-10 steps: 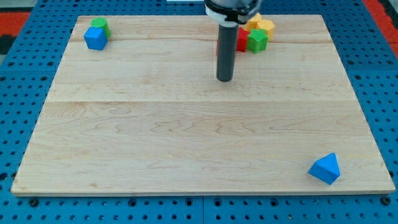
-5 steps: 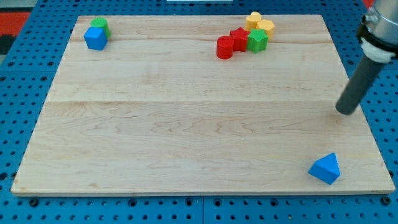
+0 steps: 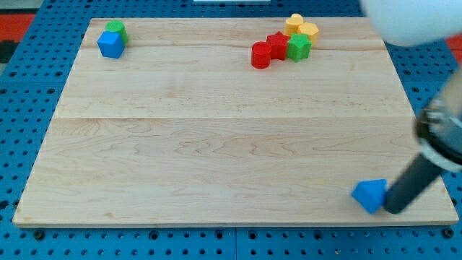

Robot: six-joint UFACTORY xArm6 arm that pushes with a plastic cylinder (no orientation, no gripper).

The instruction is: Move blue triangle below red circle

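Blue triangle [image 3: 369, 195] nudged left, my tip [image 3: 395, 210] now touching

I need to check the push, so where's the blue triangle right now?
The blue triangle sits near the wooden board's bottom-right corner in the camera view, with my tip against its right side.

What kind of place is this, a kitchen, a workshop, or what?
Most likely a robotics lab bench. A wooden board lies on a blue pegboard full of holes, small coloured blocks sit on it, and my tip touches the blue triangle from the view's right.
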